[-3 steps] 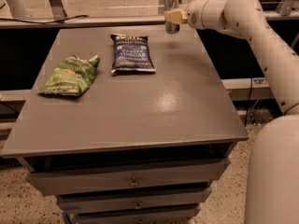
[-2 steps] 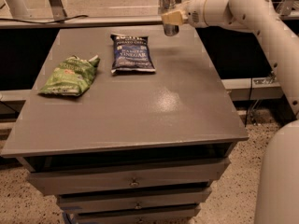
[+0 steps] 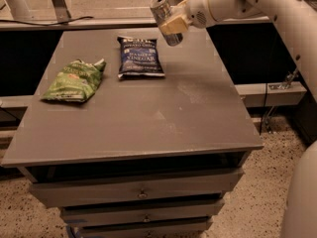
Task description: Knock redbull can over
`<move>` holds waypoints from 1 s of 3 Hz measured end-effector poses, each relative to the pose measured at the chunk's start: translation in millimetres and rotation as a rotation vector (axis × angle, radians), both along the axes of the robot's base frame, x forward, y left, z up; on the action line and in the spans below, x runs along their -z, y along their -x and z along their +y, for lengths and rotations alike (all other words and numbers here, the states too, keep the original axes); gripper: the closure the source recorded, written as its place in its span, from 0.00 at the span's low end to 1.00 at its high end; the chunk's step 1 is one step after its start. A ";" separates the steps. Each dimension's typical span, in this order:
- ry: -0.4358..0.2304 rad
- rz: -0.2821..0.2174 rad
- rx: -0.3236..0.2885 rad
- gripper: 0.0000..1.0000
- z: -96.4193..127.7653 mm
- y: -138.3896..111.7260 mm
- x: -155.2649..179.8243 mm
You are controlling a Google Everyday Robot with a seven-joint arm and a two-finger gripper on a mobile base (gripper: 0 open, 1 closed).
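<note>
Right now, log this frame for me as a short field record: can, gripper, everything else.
redbull can: tilted, top leaning left, near table's far edge
gripper: against the can's side, above far edge
blue chip bag: flat, nearer camera, left of can
green chip bag: flat, left side
table: grey, drawers below

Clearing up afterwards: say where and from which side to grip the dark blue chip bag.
Probably the near short edge of the dark blue foil chip bag, approached from above: it lies flat, label up, so only an edge offers a pinch. The gripper is at the far edge of the grey table, against the tilted slim silver-and-blue can.
</note>
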State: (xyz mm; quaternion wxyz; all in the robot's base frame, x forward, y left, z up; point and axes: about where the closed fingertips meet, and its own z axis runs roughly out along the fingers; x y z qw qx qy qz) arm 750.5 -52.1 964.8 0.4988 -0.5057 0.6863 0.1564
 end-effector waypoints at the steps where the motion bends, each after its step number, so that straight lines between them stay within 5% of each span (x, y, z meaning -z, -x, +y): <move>1: 0.000 0.000 0.000 1.00 0.1 0.0 0.1; 3: 0.237 -0.032 -0.122 1.00 35.4 15.2 22.5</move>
